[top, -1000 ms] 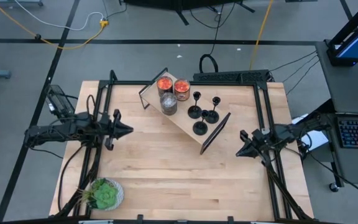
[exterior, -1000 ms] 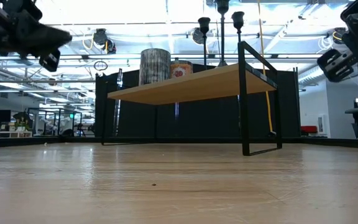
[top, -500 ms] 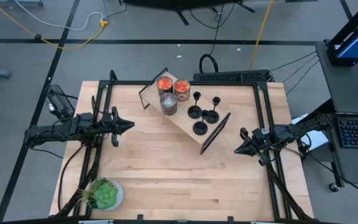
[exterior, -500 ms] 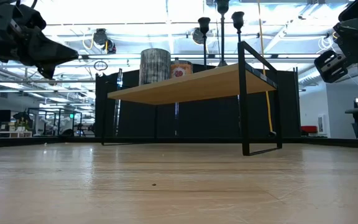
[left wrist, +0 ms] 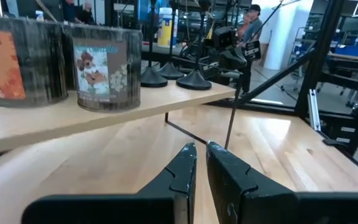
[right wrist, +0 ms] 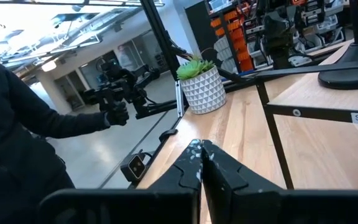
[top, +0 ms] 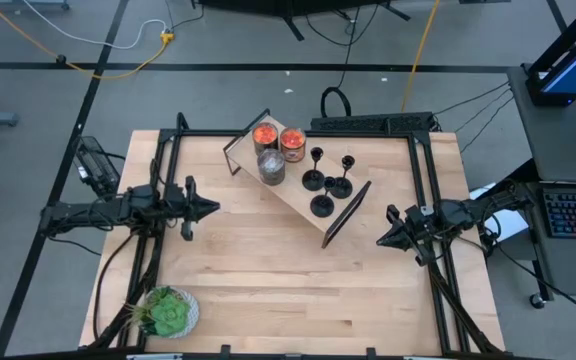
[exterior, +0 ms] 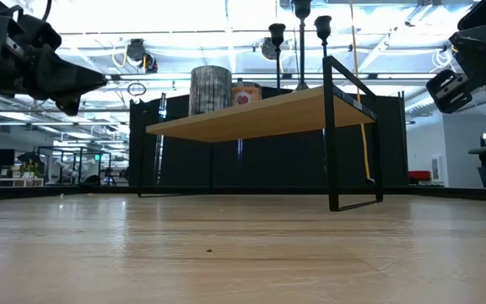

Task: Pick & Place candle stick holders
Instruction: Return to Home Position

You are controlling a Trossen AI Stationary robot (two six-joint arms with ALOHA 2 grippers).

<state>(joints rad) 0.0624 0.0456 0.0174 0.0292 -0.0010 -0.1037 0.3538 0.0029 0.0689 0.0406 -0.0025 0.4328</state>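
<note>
Three small matte-black candle stick holders [top: 313, 180] [top: 340, 186] [top: 321, 206] stand by their round bases on the right part of a small wooden shelf [top: 293, 195] with a black frame, at the table's far middle. Their cups show in the low view [exterior: 277, 35] and their bases in the left wrist view [left wrist: 194, 79]. My left gripper [top: 215, 208] is slightly open and empty, in the air to the left of the shelf, pointing toward it [left wrist: 201, 148]. My right gripper [top: 380, 240] is shut and empty, to the right of the shelf [right wrist: 199, 146].
Two jars with orange-red tops [top: 265, 134] [top: 292, 142] and a grey jar [top: 271, 167] stand on the shelf's left part. A potted green plant [top: 168, 312] sits at the near left corner. Bare tabletop [top: 288, 280] lies in front of the shelf. A person's dark sleeve [right wrist: 17, 124] shows beyond the table.
My left gripper has moved a little toward the shelf and has swung its tip round and slightly down. My right gripper has shifted slightly toward the table's left. The holders and jars have stayed in place.
</note>
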